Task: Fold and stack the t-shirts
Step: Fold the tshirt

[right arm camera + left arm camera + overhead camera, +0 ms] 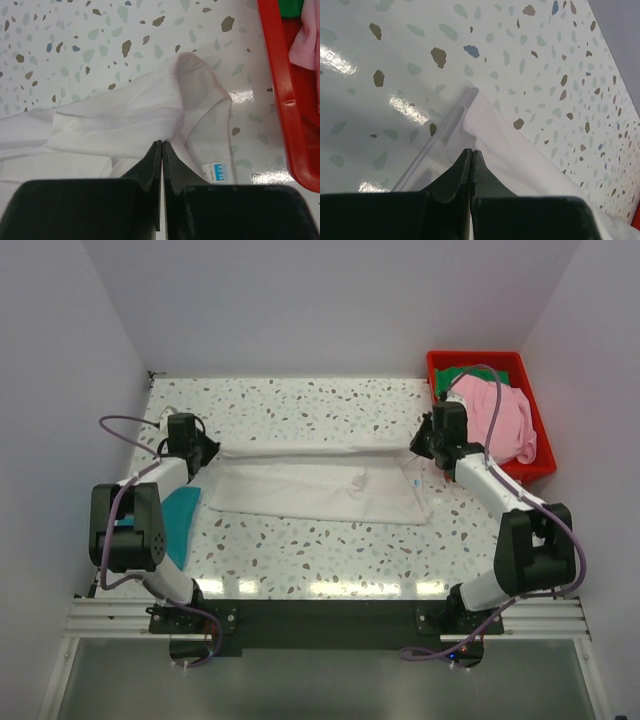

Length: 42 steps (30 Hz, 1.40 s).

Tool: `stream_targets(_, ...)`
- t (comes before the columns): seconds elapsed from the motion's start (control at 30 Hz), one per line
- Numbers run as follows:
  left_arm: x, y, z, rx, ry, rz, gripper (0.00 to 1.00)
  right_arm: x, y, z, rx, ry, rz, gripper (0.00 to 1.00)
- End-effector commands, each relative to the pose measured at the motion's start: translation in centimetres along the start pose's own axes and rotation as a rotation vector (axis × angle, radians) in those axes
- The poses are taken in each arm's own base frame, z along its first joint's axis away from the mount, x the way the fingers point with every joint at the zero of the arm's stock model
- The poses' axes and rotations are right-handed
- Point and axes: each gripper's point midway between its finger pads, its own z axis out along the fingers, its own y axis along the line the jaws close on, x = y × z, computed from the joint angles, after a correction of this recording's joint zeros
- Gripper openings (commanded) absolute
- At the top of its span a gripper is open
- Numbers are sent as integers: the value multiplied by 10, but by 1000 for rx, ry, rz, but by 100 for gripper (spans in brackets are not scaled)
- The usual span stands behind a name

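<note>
The off-white t-shirt lies spread across the middle of the table, its far edge lifted in a taut band between both grippers. My left gripper is shut on its left end, with cloth pinched at the tips. My right gripper is shut on its right end at the tips; the blue neck label shows beside them. A teal t-shirt lies folded at the left. Pink and green t-shirts lie in the red bin.
The red plastic bin stands at the back right, its wall close to my right gripper in the right wrist view. Speckled tabletop extends behind the shirt, with white walls around it.
</note>
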Motion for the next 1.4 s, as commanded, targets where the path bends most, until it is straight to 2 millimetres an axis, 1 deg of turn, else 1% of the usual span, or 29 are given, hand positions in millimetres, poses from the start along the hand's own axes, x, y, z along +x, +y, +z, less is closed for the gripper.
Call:
stream_targets(0.0, -12, -5, -11, 40, -50, -34, 0, -11, 5, -15, -29, -67, 20, 0)
stream_targets(0.17, -3, 6, -19, 25, -44, -53, 0, 12, 2, -19, -47, -33, 34, 0)
stream_targets(0.2, 1, 11, -20, 17, -37, -54, 0, 22, 0, -19, -47, -16, 35, 0)
stream_targets(0.23, 3, 11, -21, 21, -30, -55, 3, 26, -1, -19, -50, -9, 40, 1)
stream_targets(0.27, 3, 9, -24, 29, -32, -56, 14, 29, -3, -19, -46, -3, 41, 8)
stream_targets(0.3, 7, 11, -26, 39, -31, -56, 36, 36, -7, -19, -39, 9, 36, 16)
stream_targets(0.33, 6, 10, -29, 50, -38, -58, 44, 38, -8, -19, -39, 13, 37, 26)
stream_targets(0.37, 1, 7, -36, 70, -62, -58, 49, 40, -9, -21, -38, 16, 34, 42)
stream_targets(0.4, 3, 9, -39, 75, -66, -54, 53, 40, -7, -22, -48, 14, 32, 49)
stream_targets(0.43, 0, 9, -42, 74, -79, -52, 55, 38, -7, -26, -51, 9, 30, 52)
stream_targets(0.5, -6, 5, -49, 81, -98, -35, 56, 30, -2, -30, -64, -5, 29, 54)
stream_targets(0.57, -6, 4, -52, 76, -93, -23, 55, 29, 3, -30, -67, 3, 13, 54)
stream_targets(0.6, -8, 1, -53, 83, -94, -20, 54, 21, 9, -31, -73, -7, 2, 54)
stream_targets(0.67, -3, -8, -52, 89, -89, 8, 52, 25, 18, -21, -55, 15, -45, 54)
stream_targets(0.7, -8, -17, -53, 92, -102, 17, 50, 17, 28, -20, -54, 9, -65, 53)
stream_targets(0.73, 1, -23, -52, 79, -88, 43, 49, 16, 33, -17, -48, 9, -90, 53)
stream_targets(0.77, 1, -30, -48, 77, -85, 57, 49, 16, 46, -9, -47, 13, -118, 52)
stream_targets(0.8, 7, -35, -46, 78, -72, 73, 47, 16, 50, -5, -42, 19, -130, 52)
stream_targets(0.83, 15, -31, -38, 49, -47, 82, 46, 17, 56, -1, -47, 22, -143, 52)
stream_targets(0.87, 15, -36, -36, 49, -45, 81, 45, 27, 59, 11, -38, 53, -161, 52)
stream_targets(0.9, 22, -37, -33, 46, -27, 90, 43, 21, 65, 14, -39, 50, -168, 52)
stream_targets(0.97, 33, -32, -23, 23, -3, 97, 41, 24, 71, 24, -40, 60, -183, 51)
stream_targets(1.0, 37, -31, -20, 16, 7, 102, 41, 26, 73, 34, -40, 69, -190, 51)
stream_targets(1.03, 45, -25, -14, -5, 26, 104, 41, 28, 77, 38, -50, 78, -201, 51)
stream_targets(1.1, 51, -19, -8, -19, 41, 102, 40, 35, 85, 51, -63, 98, -219, 51)
stream_targets(1.17, 58, -14, -5, -27, 57, 103, 39, 37, 93, 58, -70, 102, -238, 51)
stream_targets(1.2, 60, -17, -6, -11, 54, 105, 39, 46, 91, 64, -60, 127, -249, 51)
stream_targets(1.27, 64, -22, -9, 15, 57, 124, 39, 49, 94, 68, -64, 132, -251, 51)
stream_targets(1.37, 71, -40, -16, 79, 52, 178, 39, 57, 94, 71, -63, 143, -250, 51)
